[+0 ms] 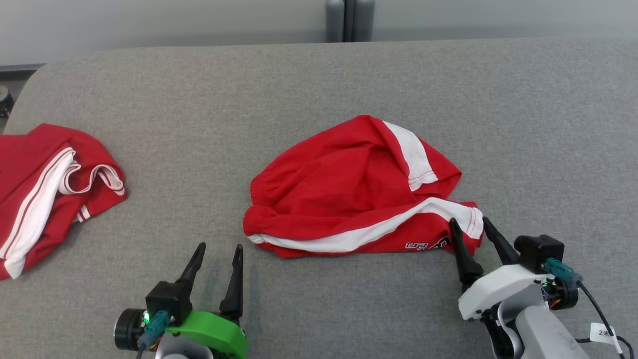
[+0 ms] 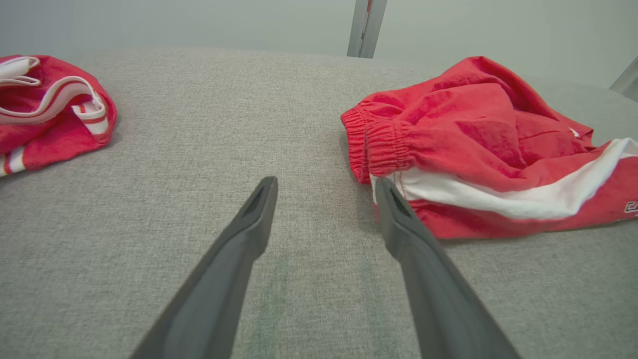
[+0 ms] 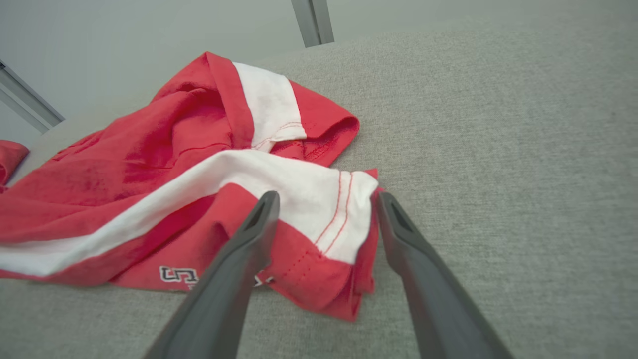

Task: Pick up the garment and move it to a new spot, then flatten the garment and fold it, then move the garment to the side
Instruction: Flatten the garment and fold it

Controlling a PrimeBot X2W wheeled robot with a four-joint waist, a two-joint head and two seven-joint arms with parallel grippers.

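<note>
- head view: the red shorts with white stripes lie bunched up in the middle of the grey padded table.
- the right gripper is at the shorts' near right corner. its jaws are spread wide, with the white hem corner between them, not pinched.
- the left gripper is over bare table, just beside the shorts' stretchy waistband. its jaws are spread and hold nothing.
- another red and white garment lies at the table's left edge, well apart.

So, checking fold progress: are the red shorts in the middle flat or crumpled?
Crumpled: the red shorts lie bunched in loose, uneven folds, legs overlapping.
</note>
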